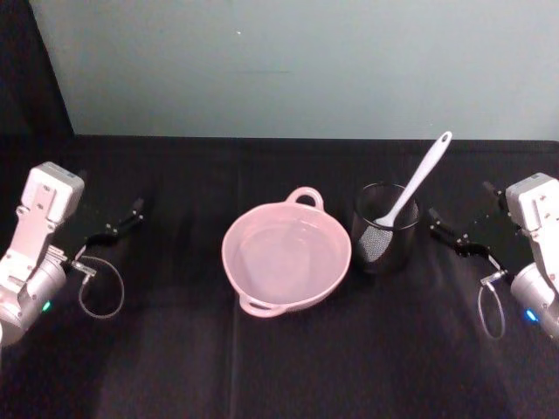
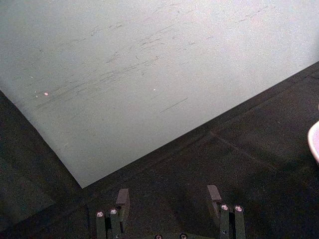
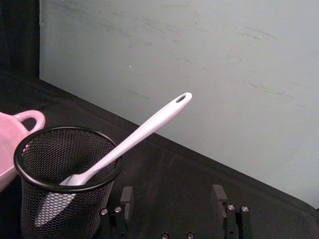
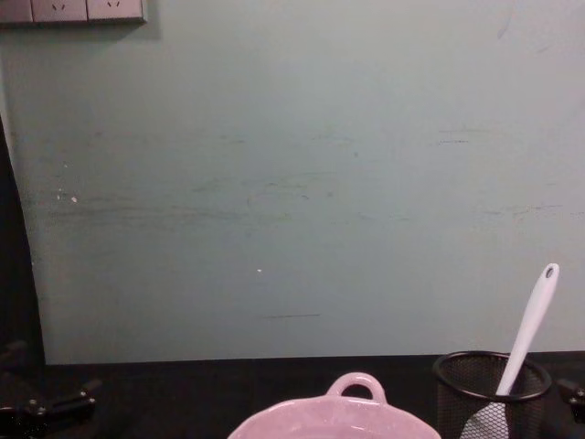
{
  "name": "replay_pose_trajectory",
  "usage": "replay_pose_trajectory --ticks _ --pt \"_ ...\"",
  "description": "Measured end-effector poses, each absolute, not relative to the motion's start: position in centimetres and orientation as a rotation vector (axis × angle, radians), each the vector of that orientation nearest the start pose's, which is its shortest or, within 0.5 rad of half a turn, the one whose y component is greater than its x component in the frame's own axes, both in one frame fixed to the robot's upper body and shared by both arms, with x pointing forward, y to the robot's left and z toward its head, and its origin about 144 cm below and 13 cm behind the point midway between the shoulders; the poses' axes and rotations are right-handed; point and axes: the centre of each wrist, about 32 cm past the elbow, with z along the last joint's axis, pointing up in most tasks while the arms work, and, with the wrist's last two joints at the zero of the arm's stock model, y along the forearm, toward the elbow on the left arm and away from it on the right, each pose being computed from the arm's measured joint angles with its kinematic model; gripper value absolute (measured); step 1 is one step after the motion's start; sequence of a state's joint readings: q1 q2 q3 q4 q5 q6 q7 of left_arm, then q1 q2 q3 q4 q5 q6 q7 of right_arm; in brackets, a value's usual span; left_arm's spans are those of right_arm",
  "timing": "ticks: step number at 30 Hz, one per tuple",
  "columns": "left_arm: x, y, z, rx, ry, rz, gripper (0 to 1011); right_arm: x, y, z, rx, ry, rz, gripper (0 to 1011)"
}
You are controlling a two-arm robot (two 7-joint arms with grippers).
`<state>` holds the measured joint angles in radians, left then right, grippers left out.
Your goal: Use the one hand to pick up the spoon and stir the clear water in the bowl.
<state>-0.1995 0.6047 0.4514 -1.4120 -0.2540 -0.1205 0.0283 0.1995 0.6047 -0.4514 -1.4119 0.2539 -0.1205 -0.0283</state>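
Black cloth [image 1: 288, 367] covers the table, and a pale green wall [image 1: 306, 70] rises behind it; the chest view shows white wall sockets [image 4: 87, 9] at the wall's top left corner.

At the middle of the table sits the pink bowl [image 1: 225, 255], one loop handle toward the wall and the other toward the robot. The clear water [image 1: 284, 257] in it shows as little more than faint glints. Just to the right of the bowl, close by its rim, stands a black mesh cup [image 1: 389, 253]. The white spoon [image 1: 417, 185] stands in this cup, its scoop end down behind the mesh and its handle leaning on the cup's rim, tilted up toward the right and the wall. The handle's holed end stands well above the cup.

The right gripper [image 3: 172, 196] hovers low over the cloth to the right of the cup, its fingers spread apart and holding nothing. The cup stands between it and the bowl, and the spoon's handle leans toward its side. Bare cloth separates it from the cup.

The left gripper [image 2: 168, 198] is parked at the table's left edge, well apart from the bowl, its fingers likewise spread and empty. A thin cable loop [image 1: 100, 288] hangs by its wrist, and another loop [image 1: 491, 310] hangs by the right wrist.
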Motion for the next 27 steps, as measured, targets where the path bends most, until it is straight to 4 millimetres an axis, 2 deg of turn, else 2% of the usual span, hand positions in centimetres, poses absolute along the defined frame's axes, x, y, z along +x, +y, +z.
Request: replay_pose_trajectory --ticks 27 --pt "48.86 30.97 113.98 0.305 -0.285 1.248 1011 48.82 -31.05 114.06 -0.305 -0.287 -1.247 1003"
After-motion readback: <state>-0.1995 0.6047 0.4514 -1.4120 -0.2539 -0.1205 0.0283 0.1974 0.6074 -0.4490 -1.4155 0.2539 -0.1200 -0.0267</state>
